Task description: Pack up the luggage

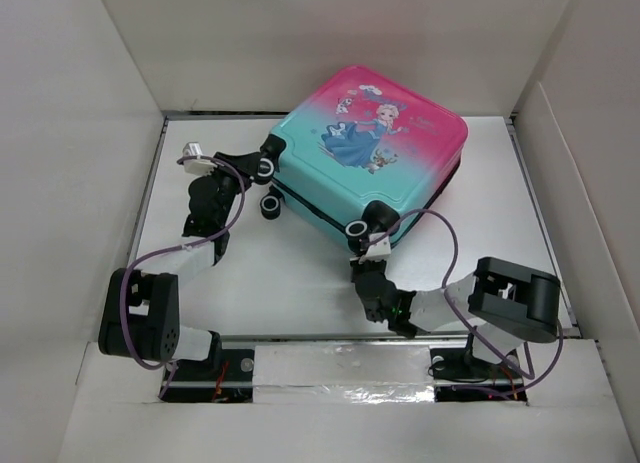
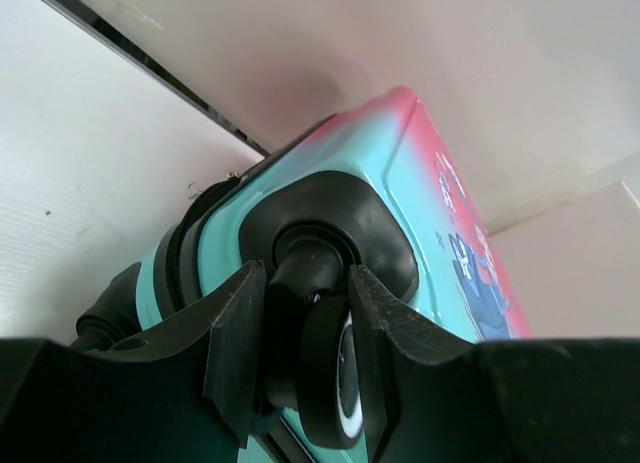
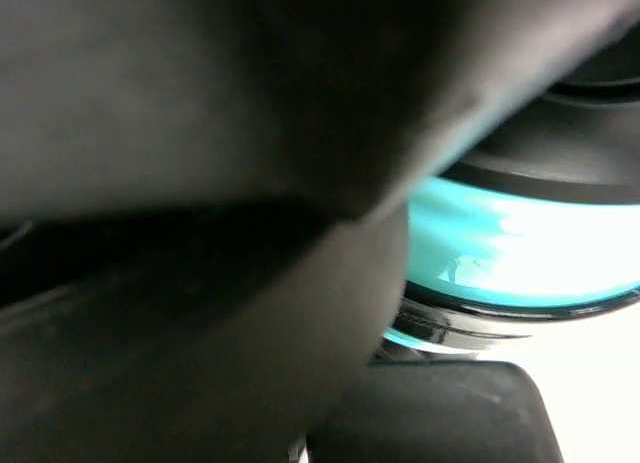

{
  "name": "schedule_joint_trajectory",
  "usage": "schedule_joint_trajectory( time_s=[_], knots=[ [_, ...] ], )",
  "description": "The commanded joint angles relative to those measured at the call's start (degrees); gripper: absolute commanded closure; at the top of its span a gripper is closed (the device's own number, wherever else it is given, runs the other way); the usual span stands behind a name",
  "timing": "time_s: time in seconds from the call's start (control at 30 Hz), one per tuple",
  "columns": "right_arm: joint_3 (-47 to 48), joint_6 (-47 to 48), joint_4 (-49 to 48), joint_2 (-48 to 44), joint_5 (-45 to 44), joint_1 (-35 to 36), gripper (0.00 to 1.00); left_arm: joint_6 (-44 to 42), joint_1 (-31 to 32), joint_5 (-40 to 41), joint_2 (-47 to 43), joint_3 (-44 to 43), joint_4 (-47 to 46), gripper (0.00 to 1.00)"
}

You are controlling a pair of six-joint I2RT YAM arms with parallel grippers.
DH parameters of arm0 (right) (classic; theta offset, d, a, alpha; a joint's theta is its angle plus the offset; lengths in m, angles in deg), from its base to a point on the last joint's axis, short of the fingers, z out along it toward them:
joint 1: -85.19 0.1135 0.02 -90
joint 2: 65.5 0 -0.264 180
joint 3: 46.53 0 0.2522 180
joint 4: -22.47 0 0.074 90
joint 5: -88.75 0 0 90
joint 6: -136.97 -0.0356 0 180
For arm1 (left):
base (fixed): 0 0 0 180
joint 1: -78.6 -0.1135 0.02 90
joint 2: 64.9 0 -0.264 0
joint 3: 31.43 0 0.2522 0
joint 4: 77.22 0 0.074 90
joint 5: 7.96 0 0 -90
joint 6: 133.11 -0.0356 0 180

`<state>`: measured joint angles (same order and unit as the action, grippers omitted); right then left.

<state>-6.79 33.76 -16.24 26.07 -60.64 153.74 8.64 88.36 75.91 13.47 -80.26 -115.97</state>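
The luggage (image 1: 370,153) lies closed and flat on the white table, turned at an angle, its pink-to-teal princess side up. My left gripper (image 1: 258,173) is at its left corner. In the left wrist view its fingers (image 2: 240,333) press on either side of a black caster wheel (image 2: 330,373) of the luggage (image 2: 420,163). My right gripper (image 1: 367,246) is at the front corner, right beside another wheel (image 1: 358,229). The right wrist view is mostly a dark blur with a strip of teal shell (image 3: 520,233), so its jaws are hidden.
White walls (image 1: 80,133) box in the table on the left, back and right (image 1: 590,183). A third wheel (image 1: 270,205) sticks out under the luggage's left edge. A foil-taped rail (image 1: 340,368) runs along the near edge between the arm bases.
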Motion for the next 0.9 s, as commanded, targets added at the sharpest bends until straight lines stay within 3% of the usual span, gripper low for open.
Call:
schedule_joint_trajectory(
  time_s=[0.0,0.17,0.23,0.37,0.6,0.73,0.83,0.87],
  knots=[
    [7.42,6.45,-7.82,-1.82,12.55,-3.94,1.00,5.82,9.23,-23.93,-2.34,2.64,-2.86,1.00],
    [-3.90,-0.92,-5.28,-17.25,23.26,-16.31,1.00,6.17,11.33,-24.37,-0.41,2.64,-5.31,1.00],
    [-6.89,-1.46,-1.70,-23.25,29.12,-20.46,1.00,5.22,15.19,-23.49,0.64,1.85,-5.67,1.00],
    [-6.99,0.64,12.45,-34.42,36.97,-27.76,1.00,4.68,21.08,-21.65,3.19,-1.66,-5.76,1.00],
    [-10.42,-4.89,19.05,-49.11,47.00,-38.84,1.00,5.30,29.96,-20.85,9.24,-4.57,-10.23,1.00],
    [-12.17,-7.97,18.38,-48.95,41.92,-36.13,1.00,8.80,31.46,-22.51,14.61,-4.92,-16.64,1.00],
    [-7.29,-6.31,15.65,-37.47,45.31,-33.58,1.00,13.45,31.46,-26.12,19.09,-5.45,-23.85,1.00],
    [-5.26,-4.99,14.34,-29.42,46.29,-31.22,1.00,14.25,32.07,-27.00,19.89,-5.62,-25.26,1.00]
  ],
)
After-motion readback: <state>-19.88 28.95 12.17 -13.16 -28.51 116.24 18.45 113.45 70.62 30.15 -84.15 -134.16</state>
